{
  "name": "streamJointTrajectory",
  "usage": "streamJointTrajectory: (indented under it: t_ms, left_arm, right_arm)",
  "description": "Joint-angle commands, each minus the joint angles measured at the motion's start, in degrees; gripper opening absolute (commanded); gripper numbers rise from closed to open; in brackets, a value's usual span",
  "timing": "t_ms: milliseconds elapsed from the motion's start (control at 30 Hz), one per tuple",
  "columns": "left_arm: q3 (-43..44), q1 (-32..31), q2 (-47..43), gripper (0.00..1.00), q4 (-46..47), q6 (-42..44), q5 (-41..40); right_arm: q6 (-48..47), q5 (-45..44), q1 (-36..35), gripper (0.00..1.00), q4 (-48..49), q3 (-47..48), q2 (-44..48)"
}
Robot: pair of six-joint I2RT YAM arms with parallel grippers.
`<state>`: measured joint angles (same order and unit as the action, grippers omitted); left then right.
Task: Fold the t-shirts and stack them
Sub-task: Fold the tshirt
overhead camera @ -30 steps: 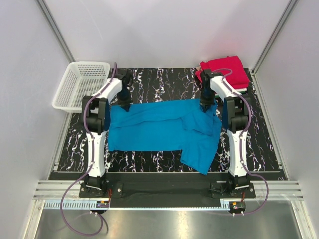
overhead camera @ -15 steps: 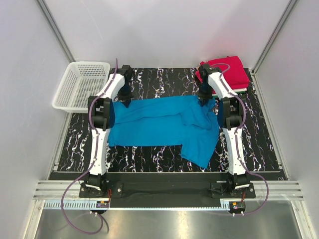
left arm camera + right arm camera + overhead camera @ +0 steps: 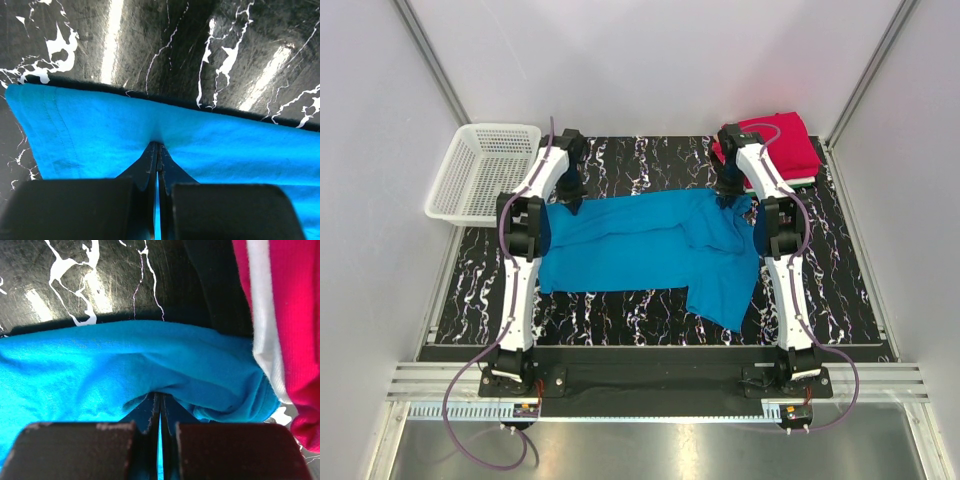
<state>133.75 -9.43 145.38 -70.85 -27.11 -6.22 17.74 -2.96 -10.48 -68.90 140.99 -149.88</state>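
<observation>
Currently: 1 blue t-shirt (image 3: 630,250), 1 red t-shirt (image 3: 782,145), 1 basket (image 3: 498,128).

I see the black counter (image 3: 650,165) with white streaks. A big blue t-shirt (image 3: 620,250) lies spread across its middle. A pile of folded t-shirts (image 3: 780,140), red on top, sits at the far right corner, and a white basket (image 3: 480,175) at the far left.

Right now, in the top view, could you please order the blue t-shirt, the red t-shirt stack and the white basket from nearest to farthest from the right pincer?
1. blue t-shirt: pinched in the right pincer, at its far edge.
2. red t-shirt stack: just beyond, far right corner.
3. white basket: far left corner.
</observation>
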Motion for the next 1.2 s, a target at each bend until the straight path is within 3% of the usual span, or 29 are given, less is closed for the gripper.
streamJointTrajectory:
  t_ms: [0, 367, 767, 800, 833, 867, 933, 967, 1167]
  left_arm:
    - [1.77, 1.69, 2.54, 0.0, 1.33, -0.4, -0.2]
    - [2.04, 5.3, 2.19, 0.0, 1.59, 1.62, 0.77]
    - [0.46, 4.86, 1.57, 0.0, 2.73, 3.38, 5.86]
    - [0.54, 4.77, 1.48, 0.02, 3.08, 3.91, 5.87]
    - [0.63, 4.77, 1.31, 0.2, 3.26, 4.08, 8.65]
    - [0.54, 4.69, 0.26, 0.26, 3.52, 4.17, 9.46]
    - [-0.77, 4.6, -1.23, 0.4, 5.89, 4.26, 12.87]
    - [-1.21, 4.6, -2.89, 0.47, 6.77, 4.26, 14.03]
    - [-4.89, 4.16, -11.4, 0.55, 9.85, 4.61, 20.63]
  right_arm:
    - [0.54, 1.56, -0.33, 0.0, 0.35, -1.24, -1.9]
    - [0.72, 1.47, -4.02, 0.0, 0.0, -11.69, 4.69]
    - [1.07, -0.02, -4.02, 0.0, -0.09, -12.49, 6.18]
    - [1.07, -0.29, -4.02, 0.0, -0.18, -12.49, 6.27]
    - [1.07, -0.46, -3.93, 0.0, -0.09, -12.75, 6.53]
    - [1.07, -0.64, -4.02, 0.0, 1.39, -13.45, 7.32]
    - [1.16, -0.21, -4.02, 0.17, 4.46, -17.04, 11.18]
    - [1.07, 0.23, -3.93, 0.19, 7.26, -17.93, 12.58]
    - [1.07, 2.25, -4.02, 0.27, 10.37, -17.24, 21.82]
